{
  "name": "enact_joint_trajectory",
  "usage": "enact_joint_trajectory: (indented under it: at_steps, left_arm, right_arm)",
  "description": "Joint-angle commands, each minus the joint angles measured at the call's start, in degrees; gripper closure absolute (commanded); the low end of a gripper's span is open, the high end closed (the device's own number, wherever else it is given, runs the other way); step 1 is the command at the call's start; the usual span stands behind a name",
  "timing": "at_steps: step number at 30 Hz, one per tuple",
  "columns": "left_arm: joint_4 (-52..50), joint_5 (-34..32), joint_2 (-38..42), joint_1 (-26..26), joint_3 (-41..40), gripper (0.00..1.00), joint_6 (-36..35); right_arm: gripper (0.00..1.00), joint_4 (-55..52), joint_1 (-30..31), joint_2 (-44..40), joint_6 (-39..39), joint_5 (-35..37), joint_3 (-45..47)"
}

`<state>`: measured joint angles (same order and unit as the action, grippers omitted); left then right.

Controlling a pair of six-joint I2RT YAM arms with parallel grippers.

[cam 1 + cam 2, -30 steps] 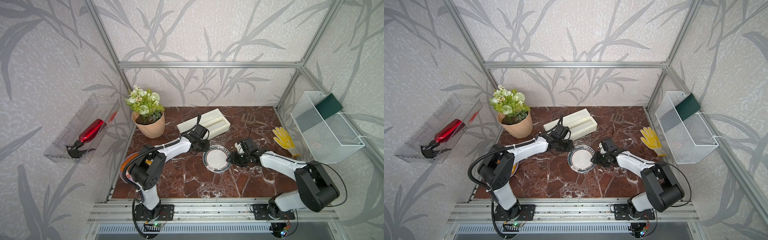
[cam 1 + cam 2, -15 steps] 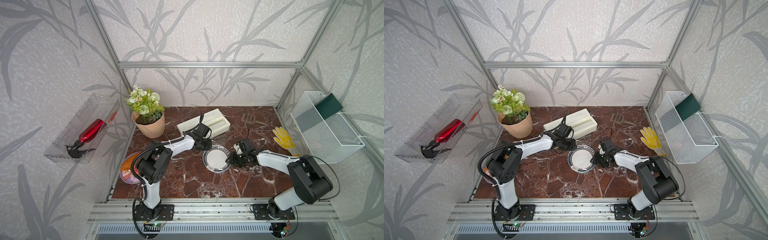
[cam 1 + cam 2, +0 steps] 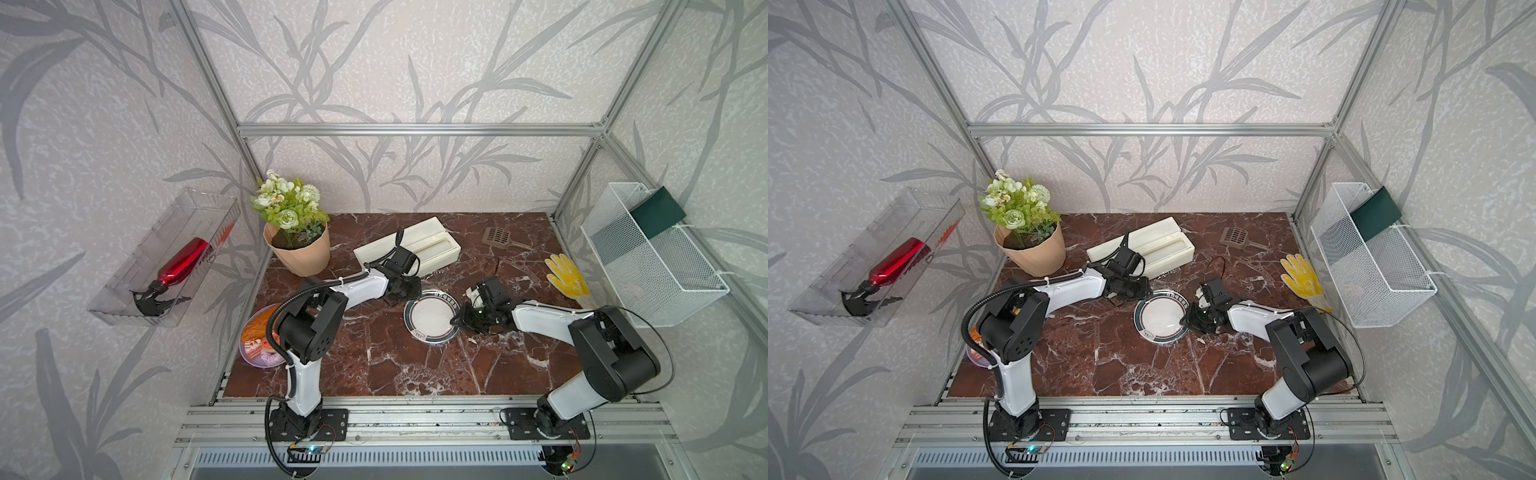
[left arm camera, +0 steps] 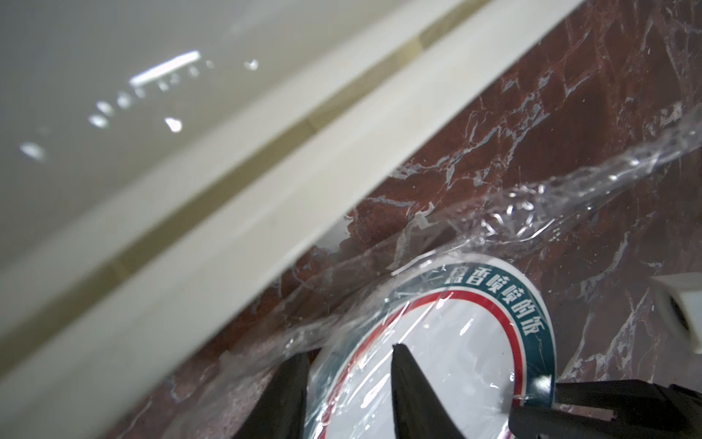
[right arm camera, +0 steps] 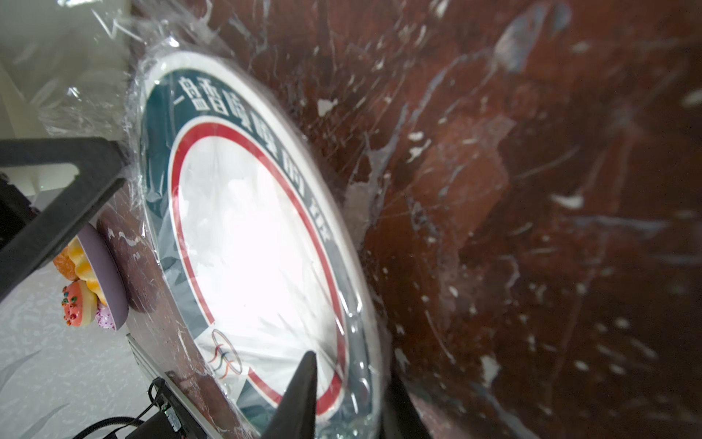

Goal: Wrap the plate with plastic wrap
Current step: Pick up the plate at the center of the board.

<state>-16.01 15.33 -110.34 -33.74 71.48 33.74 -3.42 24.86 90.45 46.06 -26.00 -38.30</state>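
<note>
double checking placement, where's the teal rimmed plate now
In both top views the plate lies mid-table, just in front of the cream box, between the left jaws at its far rim and the right jaws at its right rim.

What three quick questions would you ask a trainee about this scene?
1. True or false: the plastic wrap already lies over the plate.
2. Which lies nearest the wire basket: A scoop, B yellow glove, C flowerpot?
3. Fill in: the left hand is at the plate's rim on the side nearest the cream ____.
Key: 1 true; 2 B; 3 box.
</note>
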Motion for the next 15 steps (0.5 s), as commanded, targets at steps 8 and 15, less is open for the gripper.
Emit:
enact_joint_trajectory:
  at_steps: [8, 15]
  left_arm:
    - [1.82, 4.32, 5.05, -0.53, -3.72, 0.63, 3.14]
    - [-4.4, 2.03, 12.96, -0.39, -2.97, 0.62, -0.18]
  right_arm:
    - [0.88, 14.5, -3.11, -4.24, 3.38, -7.9, 6.36]
    - [0.96, 14.13, -3.77, -9.51, 0.82, -10.89, 8.64]
